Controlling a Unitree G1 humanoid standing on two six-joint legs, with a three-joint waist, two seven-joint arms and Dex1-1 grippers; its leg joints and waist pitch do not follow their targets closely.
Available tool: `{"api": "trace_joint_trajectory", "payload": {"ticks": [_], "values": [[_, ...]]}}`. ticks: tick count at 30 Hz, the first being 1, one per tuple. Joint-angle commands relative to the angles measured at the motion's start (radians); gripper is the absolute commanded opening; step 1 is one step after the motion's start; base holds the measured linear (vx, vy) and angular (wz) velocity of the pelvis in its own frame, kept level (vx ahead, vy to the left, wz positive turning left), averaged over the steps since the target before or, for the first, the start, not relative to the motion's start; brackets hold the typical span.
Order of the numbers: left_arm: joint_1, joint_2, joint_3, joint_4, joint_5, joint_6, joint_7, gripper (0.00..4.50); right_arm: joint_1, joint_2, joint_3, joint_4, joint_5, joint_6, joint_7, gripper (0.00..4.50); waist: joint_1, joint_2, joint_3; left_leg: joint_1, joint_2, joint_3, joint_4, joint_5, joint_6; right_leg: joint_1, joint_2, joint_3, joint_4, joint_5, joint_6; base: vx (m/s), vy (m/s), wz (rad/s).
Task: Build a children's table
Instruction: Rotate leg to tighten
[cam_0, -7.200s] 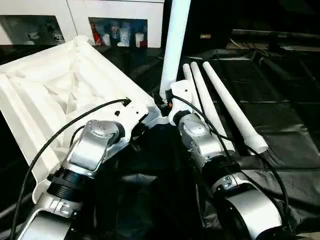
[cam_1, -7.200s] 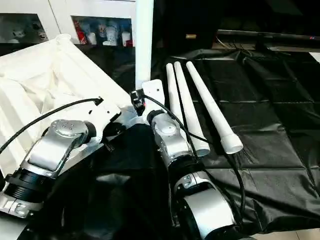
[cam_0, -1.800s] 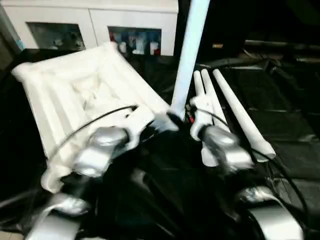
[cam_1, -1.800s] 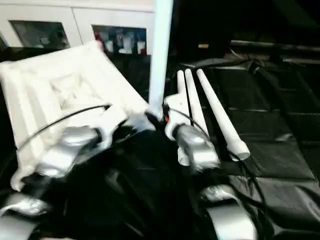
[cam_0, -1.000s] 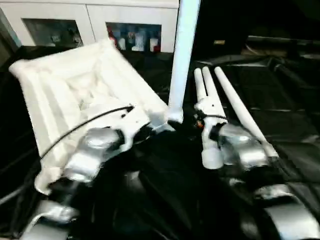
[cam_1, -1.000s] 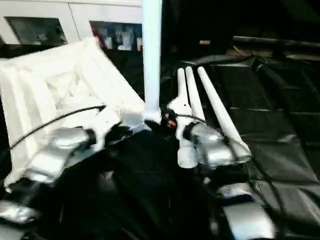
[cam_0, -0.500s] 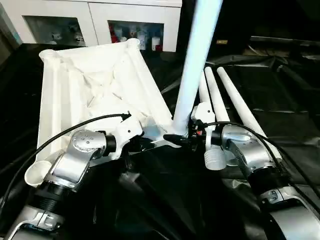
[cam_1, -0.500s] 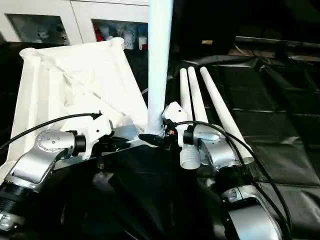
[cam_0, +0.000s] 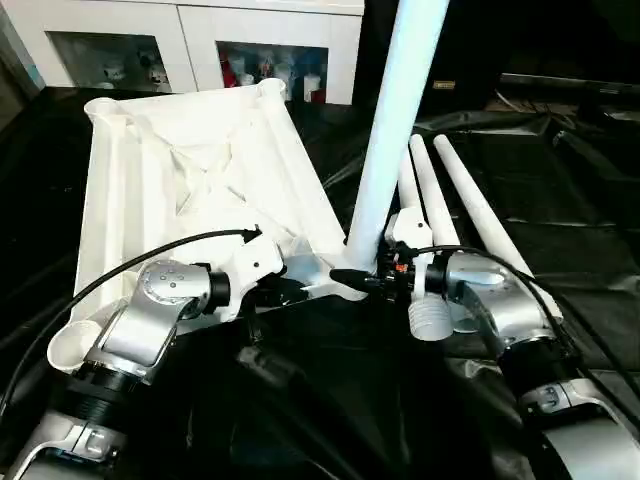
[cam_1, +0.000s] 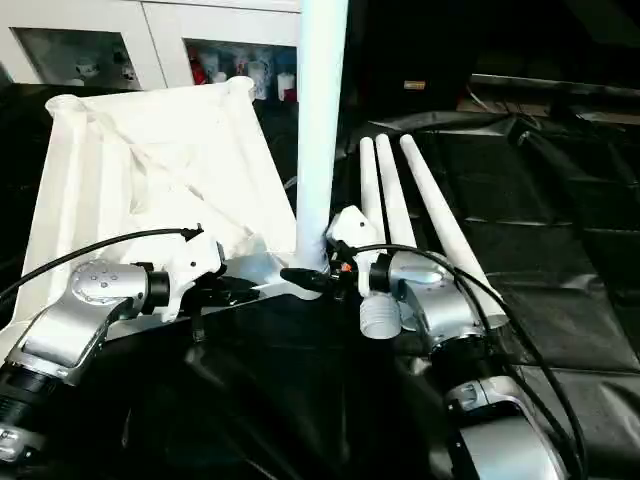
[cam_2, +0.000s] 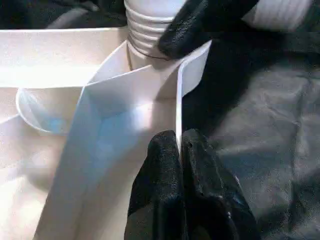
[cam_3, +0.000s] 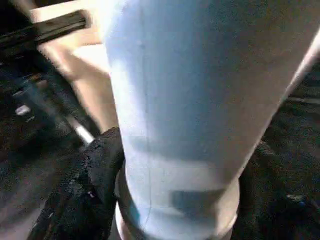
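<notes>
The children's table top (cam_0: 180, 190) lies upside down on the left, its rimmed underside facing up. One white leg (cam_0: 395, 110) stands upright in its near right corner socket. My left gripper (cam_2: 181, 150) is shut on the thin rim wall right beside that socket. From the other side, my right gripper (cam_0: 362, 280) clasps the upright leg's threaded base (cam_3: 175, 200), a black finger (cam_3: 95, 175) pressed against it on each side. Three more legs (cam_0: 470, 205) lie side by side on the black sheet to the right.
A black sheet (cam_0: 570, 210) covers the work surface. A white cabinet with glass doors (cam_0: 200, 30) stands behind the table top. The nearest lying leg's ribbed end (cam_0: 428, 318) rests just beside my right wrist. Black cables loop over both forearms.
My right gripper has come in from the right to the upright leg's base, and its fingers have drawn in around it. The left gripper's hold on the rim is unchanged.
</notes>
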Motion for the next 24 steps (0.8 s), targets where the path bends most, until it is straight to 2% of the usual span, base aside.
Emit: {"api": "trace_joint_trajectory", "payload": {"ticks": [1, 2, 3, 4, 5, 6, 7, 8, 9, 11, 12, 13, 14, 16, 17, 18, 21, 24], "values": [[-0.015, -0.039, 0.014, 0.066, 0.027, 0.042, 0.116, 0.00, 0.003, 0.029, -0.010, 0.081, -0.040, 0.030, -0.138, 2.73, -0.005, -0.006, -0.058, 0.026, 0.053, -0.024, -0.071, -0.274, 0.030, 0.031, -0.065, 0.045, -0.085, -0.337, -0.225, 0.000, 0.000, 0.00], [-0.050, -0.081, 0.031, 0.121, 0.049, 0.072, 0.214, 0.00, -0.011, 0.077, -0.061, 0.142, -0.023, 0.052, -0.286, 2.73, -0.006, -0.007, -0.060, 0.032, 0.054, -0.028, -0.073, -0.298, 0.009, 0.031, -0.069, 0.045, -0.089, -0.389, -0.209, 0.000, 0.000, 0.00], [-0.056, -0.089, 0.034, 0.130, 0.052, 0.077, 0.231, 0.00, -0.014, 0.085, -0.071, 0.153, -0.020, 0.055, -0.314, 2.73, -0.008, -0.007, -0.057, 0.031, 0.053, -0.027, -0.074, -0.311, 0.002, 0.027, -0.069, 0.048, -0.093, -0.411, -0.202, -0.051, 0.004, 0.00], [-0.076, -0.117, 0.044, 0.159, 0.058, 0.097, 0.282, 0.00, -0.023, 0.114, -0.101, 0.189, -0.009, 0.067, -0.402, 2.73, -0.006, -0.006, -0.057, 0.035, 0.053, -0.032, -0.076, -0.335, -0.011, 0.028, -0.071, 0.046, -0.097, -0.449, -0.186, -0.051, 0.004, 0.00], [-0.089, -0.135, 0.050, 0.176, 0.061, 0.110, 0.314, 0.00, -0.029, 0.132, -0.120, 0.211, -0.001, 0.074, -0.459, 2.73, -0.008, -0.007, -0.057, 0.032, 0.052, -0.032, -0.077, -0.341, -0.015, 0.028, -0.071, 0.045, -0.098, -0.459, -0.179, -0.051, 0.007, 0.00], [-0.106, -0.163, 0.054, 0.198, 0.066, 0.115, 0.354, 0.00, -0.037, 0.158, -0.127, 0.238, -0.004, 0.078, -0.526, 2.73, -0.006, -0.002, -0.054, 0.039, 0.051, -0.034, -0.078, -0.372, -0.021, 0.019, -0.071, 0.045, -0.105, -0.493, -0.165, 0.000, 0.000, 0.00], [-0.118, -0.183, 0.055, 0.212, 0.069, 0.118, 0.383, 0.00, -0.044, 0.180, -0.131, 0.253, -0.003, 0.079, -0.563, 2.73, -0.008, -0.004, -0.052, 0.044, 0.051, -0.035, -0.078, -0.400, -0.029, 0.014, -0.070, 0.044, -0.110, -0.524, -0.151, 0.000, 0.000, 0.00], [-0.122, -0.190, 0.056, 0.217, 0.071, 0.119, 0.393, 0.00, -0.047, 0.188, -0.132, 0.258, -0.001, 0.079, -0.574, 2.73, -0.009, -0.001, -0.051, 0.046, 0.050, -0.037, -0.080, -0.432, -0.034, 0.011, -0.070, 0.043, -0.115, -0.549, -0.137, 0.000, 0.000, 0.00], [-0.131, -0.211, 0.055, 0.226, 0.073, 0.121, 0.417, 0.00, -0.059, 0.214, -0.131, 0.273, 0.000, 0.079, -0.598, 2.73, -0.007, 0.002, -0.051, 0.046, 0.049, -0.040, -0.080, -0.445, -0.036, 0.012, -0.071, 0.042, -0.115, -0.558, -0.130, 0.000, 0.000, 0.00], [-0.141, -0.239, 0.047, 0.232, 0.075, 0.124, 0.438, 0.00, -0.078, 0.255, -0.111, 0.284, -0.005, 0.062, -0.593, 2.73, -0.010, 0.000, -0.052, 0.043, 0.049, -0.044, -0.084, -0.463, -0.039, 0.015, -0.073, 0.039, -0.118, -0.576, -0.113, 0.000, 0.000, 0.00], [-0.145, -0.249, 0.042, 0.236, 0.078, 0.119, 0.441, 0.00, -0.085, 0.272, -0.103, 0.287, -0.013, 0.043, -0.576, 2.73, -0.010, 0.003, -0.056, 0.040, 0.051, -0.045, -0.088, -0.458, -0.037, 0.020, -0.074, 0.037, -0.118, -0.554, -0.109, 0.000, 0.000, 0.00], [-0.145, -0.253, 0.038, 0.235, 0.079, 0.117, 0.439, 0.00, -0.087, 0.279, -0.102, 0.283, -0.013, 0.030, -0.566, 3.28, -0.011, 0.003, -0.058, 0.037, 0.052, -0.045, -0.092, -0.449, -0.035, 0.023, -0.072, 0.036, -0.118, -0.521, -0.110, 0.000, 0.000, 0.00], [-0.141, -0.250, 0.022, 0.229, 0.086, 0.099, 0.421, 0.00, -0.095, 0.285, -0.102, 0.278, -0.012, 0.010, -0.537, 3.42, -0.010, 0.003, -0.057, 0.036, 0.051, -0.044, -0.093, -0.444, -0.030, 0.022, -0.071, 0.038, -0.117, -0.498, -0.114, 0.000, 0.000, 0.00], [-0.135, -0.242, 0.005, 0.224, 0.092, 0.072, 0.395, 0.00, -0.109, 0.288, -0.111, 0.288, -0.008, -0.013, -0.521, 3.49, -0.011, 0.003, -0.058, 0.035, 0.051, -0.043, -0.093, -0.447, -0.023, 0.021, -0.073, 0.040, -0.117, -0.483, -0.119, 0.000, 0.000, 0.00], [-0.127, -0.230, -0.007, 0.216, 0.096, 0.052, 0.372, 0.00, -0.114, 0.283, -0.112, 0.288, -0.007, -0.022, -0.509, 3.49, -0.012, 0.007, -0.059, 0.031, 0.051, -0.045, -0.094, -0.442, -0.021, 0.024, -0.075, 0.040, -0.115, -0.476, -0.124, 0.000, 0.000, 0.00], [-0.123, -0.223, -0.013, 0.211, 0.098, 0.041, 0.361, 0.00, -0.117, 0.280, -0.110, 0.288, -0.007, -0.027, -0.504, 3.63, -0.013, 0.005, -0.059, 0.029, 0.051, -0.045, -0.094, -0.440, -0.018, 0.025, -0.074, 0.039, -0.115, -0.474, -0.125, 0.000, 0.000, 0.00], [-0.101, -0.194, -0.012, 0.182, 0.082, 0.039, 0.311, 0.00, -0.114, 0.240, -0.087, 0.262, -0.010, -0.041, -0.416, 3.63, -0.013, 0.004, -0.062, 0.028, 0.051, -0.040, -0.092, -0.412, -0.006, 0.026, -0.074, 0.042, -0.112, -0.434, -0.143, 0.000, 0.000, 0.00], [-0.074, -0.154, -0.010, 0.144, 0.057, 0.011, 0.232, 0.00, -0.095, 0.178, -0.052, 0.218, -0.025, -0.061, -0.296, 3.63, -0.012, -0.003, -0.063, 0.023, 0.053, -0.035, -0.088, -0.367, 0.019, 0.032, -0.076, 0.042, -0.110, -0.409, -0.158, 0.000, 0.000, 0.00]]}}
